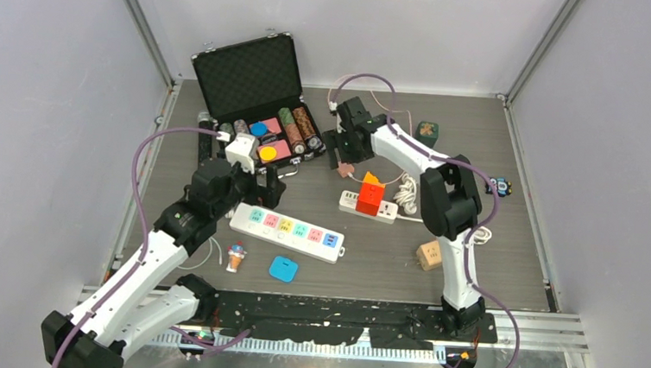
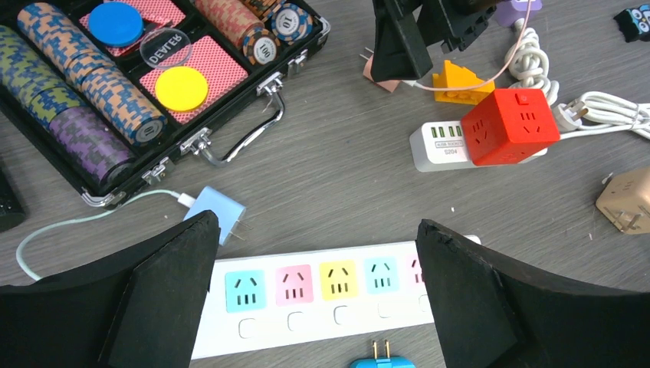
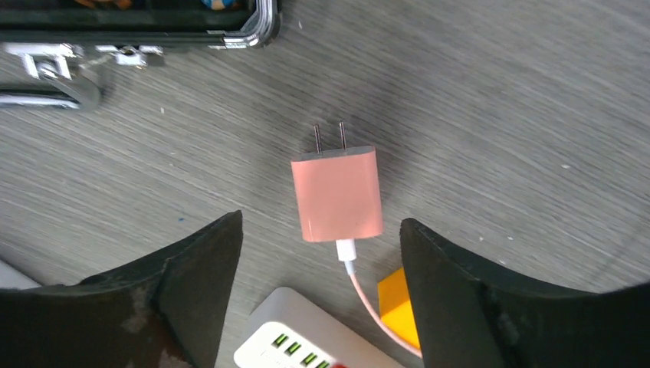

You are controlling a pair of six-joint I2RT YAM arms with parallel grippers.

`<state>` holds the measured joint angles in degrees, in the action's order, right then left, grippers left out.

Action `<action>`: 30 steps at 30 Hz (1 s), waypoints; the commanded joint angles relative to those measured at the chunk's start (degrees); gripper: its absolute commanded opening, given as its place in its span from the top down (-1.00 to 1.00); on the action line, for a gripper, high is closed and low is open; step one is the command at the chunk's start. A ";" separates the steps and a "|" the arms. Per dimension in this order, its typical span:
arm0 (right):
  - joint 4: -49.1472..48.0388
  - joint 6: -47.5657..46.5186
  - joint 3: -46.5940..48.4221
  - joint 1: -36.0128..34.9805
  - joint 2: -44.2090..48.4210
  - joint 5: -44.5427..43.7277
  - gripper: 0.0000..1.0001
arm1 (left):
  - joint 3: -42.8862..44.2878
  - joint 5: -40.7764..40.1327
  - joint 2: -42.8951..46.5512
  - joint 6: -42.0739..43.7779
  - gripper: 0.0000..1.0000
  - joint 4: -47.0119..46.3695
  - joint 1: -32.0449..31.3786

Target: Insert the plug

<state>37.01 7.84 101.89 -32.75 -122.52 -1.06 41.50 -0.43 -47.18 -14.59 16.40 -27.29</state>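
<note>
A pink plug (image 3: 337,195) with two prongs and a pink cable lies flat on the table; it also shows in the top view (image 1: 345,170). My right gripper (image 3: 320,222) is open and hovers just above it, one finger on each side, not touching it; it shows in the top view too (image 1: 342,155). A white power strip (image 1: 288,230) with several coloured sockets lies mid-table, all its visible sockets free (image 2: 268,330). My left gripper (image 2: 316,222) is open and empty above the strip's far edge, and it shows in the top view as well (image 1: 261,184).
A light blue plug (image 2: 216,215) lies beyond the strip's left end. A blue plug (image 1: 283,268) lies in front of it. An open poker chip case (image 1: 255,92) stands at the back left. A red cube socket (image 1: 370,197) sits on a white USB strip (image 1: 387,212). A beige adapter (image 1: 428,254) lies at the right.
</note>
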 commanded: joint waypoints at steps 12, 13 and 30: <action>-1.17 -7.43 1.12 0.30 -4.40 1.45 0.27 | 1.08 -1.52 0.36 -0.76 -0.99 -0.83 0.98; -1.56 -7.49 1.12 0.25 -4.27 1.47 0.33 | 1.44 -1.20 -0.03 -0.79 -0.99 -1.03 1.12; -26.34 -17.63 -13.48 0.16 21.54 10.64 0.50 | 14.52 6.81 -5.81 -7.26 -0.99 4.55 6.10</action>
<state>21.30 -5.56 89.45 -32.45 -110.43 4.78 52.23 2.57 -53.04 -19.55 19.44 -22.48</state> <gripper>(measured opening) 0.493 0.994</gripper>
